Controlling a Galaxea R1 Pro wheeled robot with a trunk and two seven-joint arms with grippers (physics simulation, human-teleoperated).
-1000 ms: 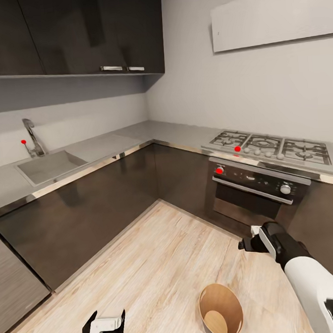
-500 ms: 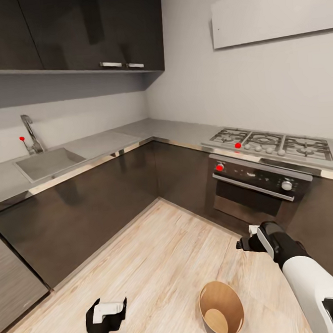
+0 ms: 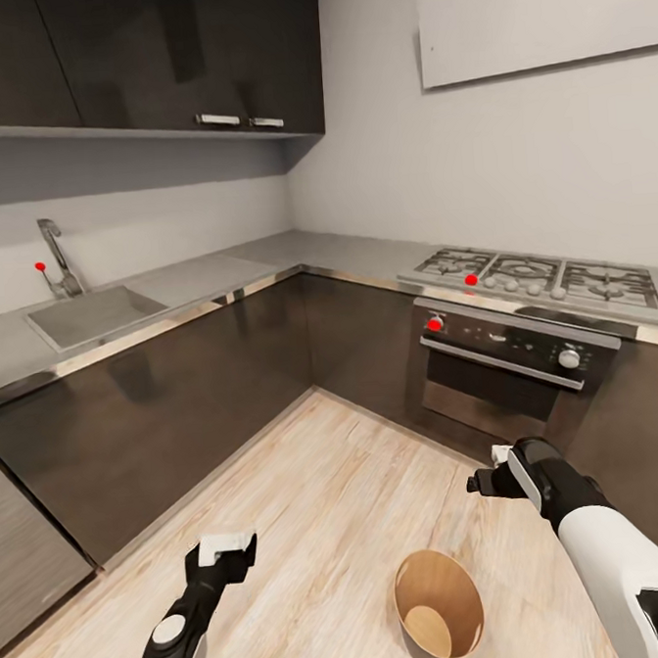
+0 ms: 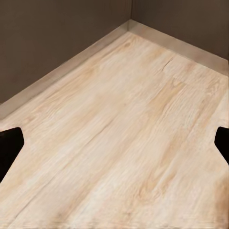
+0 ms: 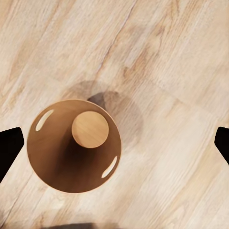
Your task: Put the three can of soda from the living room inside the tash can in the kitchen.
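Observation:
The tash can (image 3: 439,606) stands upright on the light wood kitchen floor, coppery brown inside, with nothing in it (image 5: 74,145). My right gripper (image 3: 492,481) hangs above and just beyond it, open, its dark fingertips (image 5: 9,145) far apart at the edges of the right wrist view. My left gripper (image 3: 226,547) is held out over bare floor to the left of the bucket, open as well, with only planks between its fingertips (image 4: 10,143). The cans of soda are out of view.
Dark lower cabinets wrap the corner in an L. A sink (image 3: 92,314) with a tap is set in the left counter; a gas hob (image 3: 532,277) and oven (image 3: 508,365) are on the right. Wood floor (image 3: 330,486) stretches between them.
My left arm has reached forward and up from the bottom edge of the head view. The head camera has shifted slightly. The right arm and the bucket have stayed put.

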